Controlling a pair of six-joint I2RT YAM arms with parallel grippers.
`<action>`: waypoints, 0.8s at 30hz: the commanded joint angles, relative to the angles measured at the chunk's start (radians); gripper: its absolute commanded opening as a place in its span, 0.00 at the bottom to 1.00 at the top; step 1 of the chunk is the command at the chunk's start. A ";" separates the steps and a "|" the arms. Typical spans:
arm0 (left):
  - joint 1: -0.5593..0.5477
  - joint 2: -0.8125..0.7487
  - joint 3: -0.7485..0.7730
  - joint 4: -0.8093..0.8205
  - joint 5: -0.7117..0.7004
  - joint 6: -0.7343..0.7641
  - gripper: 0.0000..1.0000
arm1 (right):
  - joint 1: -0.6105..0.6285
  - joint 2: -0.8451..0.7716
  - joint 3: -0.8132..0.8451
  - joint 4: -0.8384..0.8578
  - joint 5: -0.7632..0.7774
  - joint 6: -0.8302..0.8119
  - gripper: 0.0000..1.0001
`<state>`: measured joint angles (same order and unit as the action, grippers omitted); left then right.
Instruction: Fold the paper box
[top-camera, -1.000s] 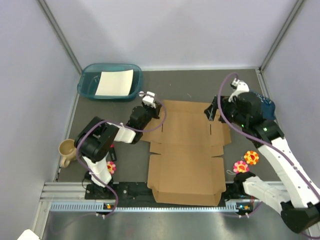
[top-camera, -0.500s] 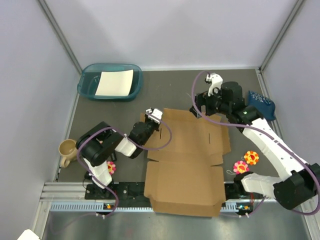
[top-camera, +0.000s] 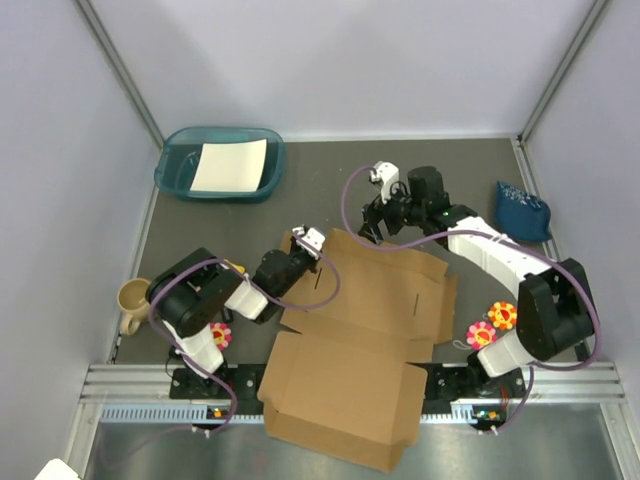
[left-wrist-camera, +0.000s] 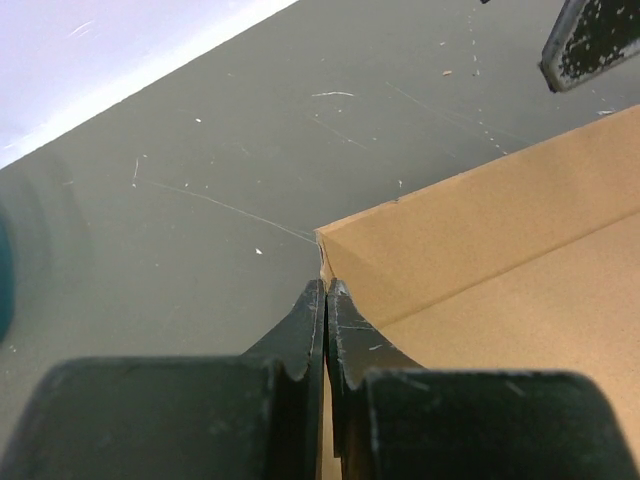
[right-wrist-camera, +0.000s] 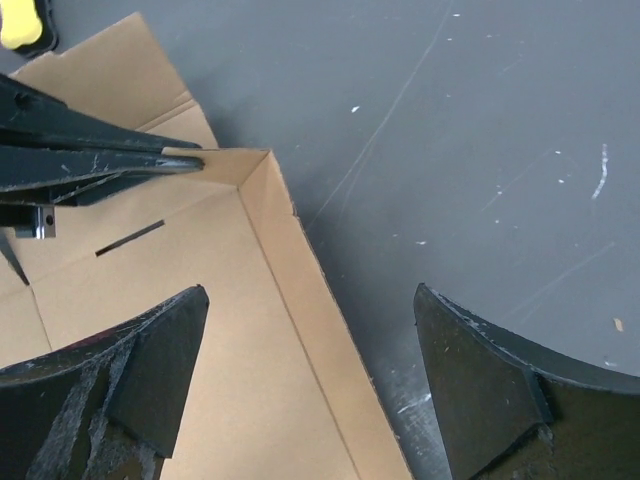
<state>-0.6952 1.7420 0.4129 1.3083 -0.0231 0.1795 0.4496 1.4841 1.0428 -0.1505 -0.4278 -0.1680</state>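
The box (top-camera: 360, 340) lies open and mostly flat in the middle of the counter (top-camera: 330, 170). It is turned askew, and its near panel reaches over the near edge, between the two arm bases. Its far flap stands up like a low wall, and the wide panels in front of it stay flat on the surface. The left gripper (top-camera: 300, 243) comes from the left side and has its fingers pressed together on the far left corner of the box. In the left wrist view this gripper (left-wrist-camera: 325, 290) pinches the thin cardboard edge just where the raised flap of the box (left-wrist-camera: 500, 260) begins. The right gripper (top-camera: 383, 222) hangs over the far edge of the box, near the same corner. In the right wrist view it (right-wrist-camera: 310, 292) is spread wide, with one finger (right-wrist-camera: 150, 370) above the inner panel and the other over the bare counter, and the flap of the box (right-wrist-camera: 200, 300) runs between them; whether a finger touches the cardboard I cannot tell. A teal tray (top-camera: 172, 165) with a white sheet (top-camera: 230, 165) in it stands in the far left corner. A beige cup (top-camera: 133, 300) stands at the left edge, and a blue bag (top-camera: 522, 210) lies at the right edge. Small toy flowers (top-camera: 503, 315) lie near the right arm base.
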 joint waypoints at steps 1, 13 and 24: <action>-0.004 -0.036 -0.026 0.362 0.034 0.014 0.00 | 0.034 0.040 0.049 0.020 -0.071 -0.079 0.84; -0.016 -0.110 -0.091 0.361 0.098 0.009 0.00 | 0.063 0.214 0.062 0.048 -0.080 -0.076 0.75; -0.038 -0.113 -0.097 0.361 0.092 0.005 0.00 | 0.116 0.301 0.073 0.023 -0.051 -0.070 0.45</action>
<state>-0.7280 1.6489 0.3305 1.3090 0.0448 0.1814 0.5369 1.7741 1.0821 -0.1467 -0.4839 -0.2314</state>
